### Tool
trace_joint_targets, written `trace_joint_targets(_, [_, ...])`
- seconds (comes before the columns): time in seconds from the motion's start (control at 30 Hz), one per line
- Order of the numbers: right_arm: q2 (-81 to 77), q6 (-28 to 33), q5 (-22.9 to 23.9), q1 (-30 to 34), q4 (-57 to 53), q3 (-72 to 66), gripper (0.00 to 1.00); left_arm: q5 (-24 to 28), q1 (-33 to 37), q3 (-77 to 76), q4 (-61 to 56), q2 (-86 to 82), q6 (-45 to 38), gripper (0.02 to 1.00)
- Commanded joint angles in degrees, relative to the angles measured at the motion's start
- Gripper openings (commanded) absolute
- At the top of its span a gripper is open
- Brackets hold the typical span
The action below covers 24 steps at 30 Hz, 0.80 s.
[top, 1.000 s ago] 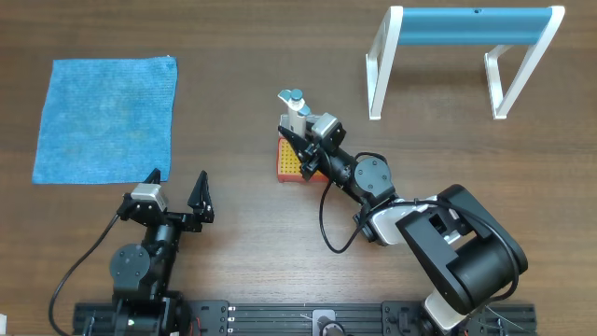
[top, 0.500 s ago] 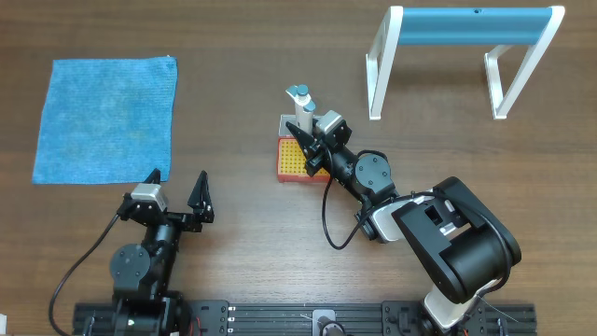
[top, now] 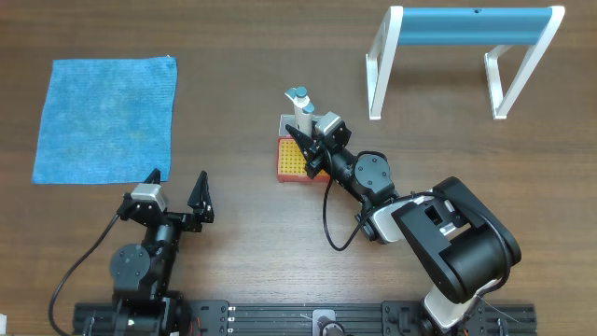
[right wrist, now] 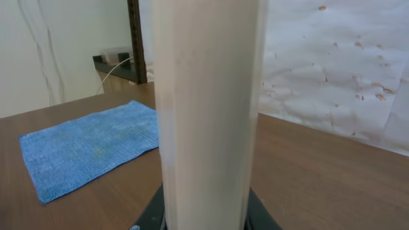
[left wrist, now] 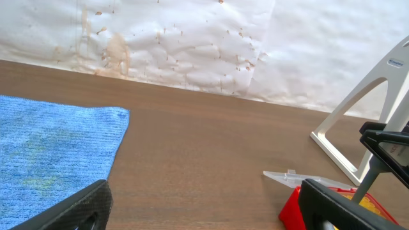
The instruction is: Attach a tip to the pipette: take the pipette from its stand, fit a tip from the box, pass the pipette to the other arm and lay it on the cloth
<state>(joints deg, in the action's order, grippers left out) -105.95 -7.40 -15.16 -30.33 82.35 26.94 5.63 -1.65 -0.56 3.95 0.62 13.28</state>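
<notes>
Top view puts the pipette (top: 300, 105) upright over the tip box (top: 297, 161) near the middle of the table (top: 242, 243), clenched in the right gripper (top: 308, 140). In the right wrist view its pale barrel rises straight up between that gripper's fingers. Compared with a second ago, the pipette's head sits a little farther up the picture and the right arm's wrist has drawn in beside it. Over the last half second nothing has shifted. I read that as the barrel being squared up above the box, or a press into a tip just finished, but the lower end is too hidden to say whether a tip is on. In the left wrist view a thin shaft slants down to the box's red edge. The left gripper (top: 177, 179) has its fingers spread wide and holds nothing, just off the near corner of the blue cloth (top: 103, 117). The stand (top: 466, 56) is well apart at the far right. The handover and the laying-down are not yet done.
</notes>
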Motion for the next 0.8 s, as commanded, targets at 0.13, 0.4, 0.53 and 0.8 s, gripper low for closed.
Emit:
trace_joint_targets(0.13, [-0.52,0.59,-1.07,0.13,-0.83,-0.48,0.08,0.83,0.13,0.24,0.13,-0.31,-0.72,0.936])
trace_joint_targets(0.4, [-0.52,2.38,-3.54,0.15,-2.99,-0.66,0.08,0.83,0.13,0.24,0.13,-0.31,-0.72,0.936])
trace_joint_targets(0.53, [-0.72,4.24,-3.54,0.13,-7.28,-1.97,0.08,0.83,0.13,0.24,0.13,-0.31,-0.7,0.936])
trace_joint_targets(0.8, [-5.68,5.6,-3.58,0.13,-4.46,-2.14,0.08,0.83,0.15,0.24,0.13,-0.31,-0.7,0.939])
